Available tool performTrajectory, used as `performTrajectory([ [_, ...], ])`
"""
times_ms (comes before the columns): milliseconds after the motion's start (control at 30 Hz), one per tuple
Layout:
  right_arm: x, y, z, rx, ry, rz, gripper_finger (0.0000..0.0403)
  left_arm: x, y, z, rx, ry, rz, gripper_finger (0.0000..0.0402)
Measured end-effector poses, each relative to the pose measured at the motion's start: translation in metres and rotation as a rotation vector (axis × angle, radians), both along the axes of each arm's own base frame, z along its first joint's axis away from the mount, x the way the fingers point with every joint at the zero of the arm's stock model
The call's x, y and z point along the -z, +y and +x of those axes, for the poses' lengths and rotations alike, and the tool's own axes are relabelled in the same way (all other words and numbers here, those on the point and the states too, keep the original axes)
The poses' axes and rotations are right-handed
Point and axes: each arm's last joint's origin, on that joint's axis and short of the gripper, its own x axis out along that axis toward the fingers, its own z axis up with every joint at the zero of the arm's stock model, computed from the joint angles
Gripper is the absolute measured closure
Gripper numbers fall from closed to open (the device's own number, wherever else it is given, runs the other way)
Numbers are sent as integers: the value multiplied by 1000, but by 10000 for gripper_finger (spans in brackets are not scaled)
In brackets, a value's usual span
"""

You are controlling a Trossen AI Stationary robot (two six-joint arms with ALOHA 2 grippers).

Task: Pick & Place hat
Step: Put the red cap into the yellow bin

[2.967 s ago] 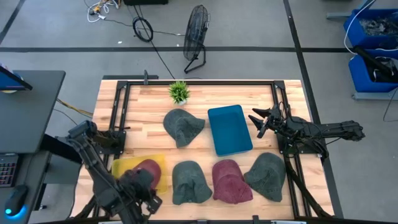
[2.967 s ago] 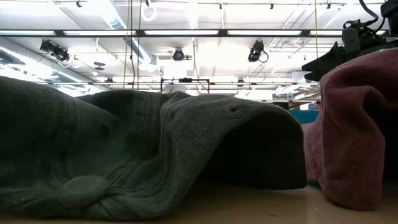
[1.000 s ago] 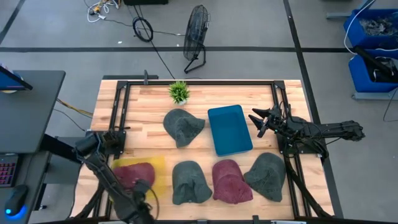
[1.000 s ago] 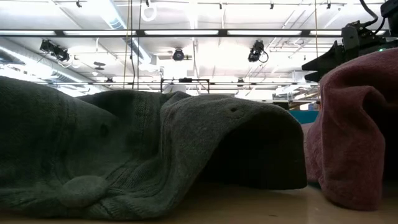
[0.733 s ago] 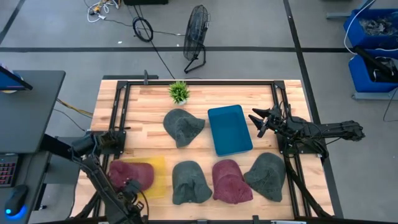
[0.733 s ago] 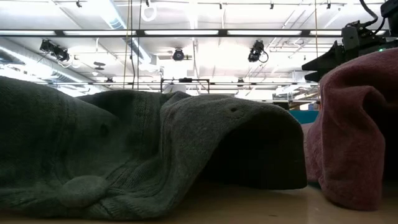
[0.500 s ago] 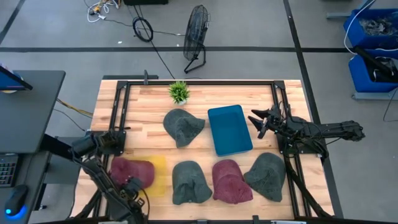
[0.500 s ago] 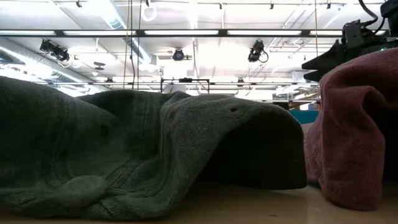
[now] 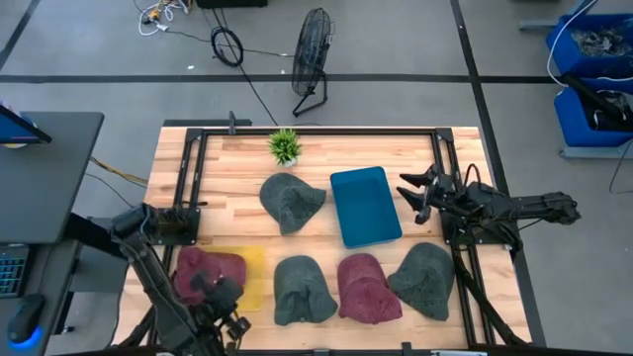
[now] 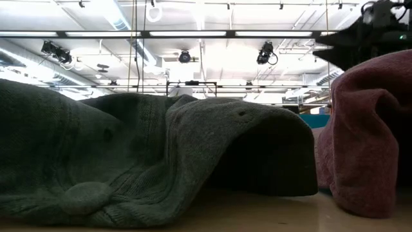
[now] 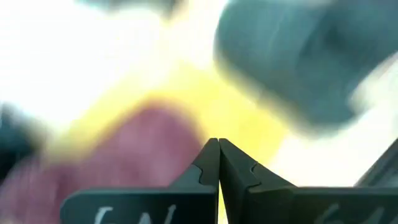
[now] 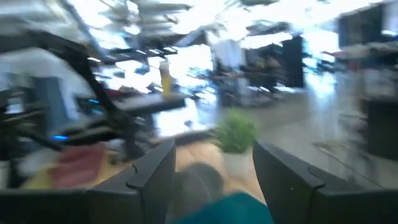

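Grey floor (image 9: 396, 49), floor fan (image 9: 313, 49), ceiling striplights (image 10: 193, 33).

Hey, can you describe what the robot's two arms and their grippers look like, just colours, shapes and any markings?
Both arms are dark, nearly black, built of slim jointed segments with cabling along them. The left gripper has two flat, dark, angular fingers with small notches on their inner edges and pale lettering on the body below. The right gripper has two broad, dark, wedge-shaped fingers; in the high view it looks spiky and claw-like.

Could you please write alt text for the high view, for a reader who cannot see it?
Seen from above, a wooden table holds two maroon hats, one on a yellow mat, three grey hats, a blue tray and a small plant. The left gripper is shut at the front-left edge; the right gripper hangs open beside the tray.
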Motion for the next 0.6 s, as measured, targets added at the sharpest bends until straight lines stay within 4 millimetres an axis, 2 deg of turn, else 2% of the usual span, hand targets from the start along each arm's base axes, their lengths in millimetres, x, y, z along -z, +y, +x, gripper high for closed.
performTrajectory([
  [67, -2, 3, 0, -108, -24, -13, 187, -9, 5, 5, 44, -130, 84, 399],
  [133, -3, 6, 1, -196, -34, -11, 195, -17, 15, 12, 45, -182, 130, 398],
  [300, -7, 9, 0, -283, -58, -9, 223, -18, 40, 34, 113, -45, 213, 369],
  [400, -25, 11, -3, -297, -95, -52, 240, -16, 62, 52, 173, 143, 189, 333],
  [467, -41, 13, -3, -299, -110, -113, 250, -18, 81, 65, 213, 207, 219, 307],
  [600, -80, 16, 2, -292, -96, -216, 260, -29, 128, 85, 270, 304, 289, 257],
])
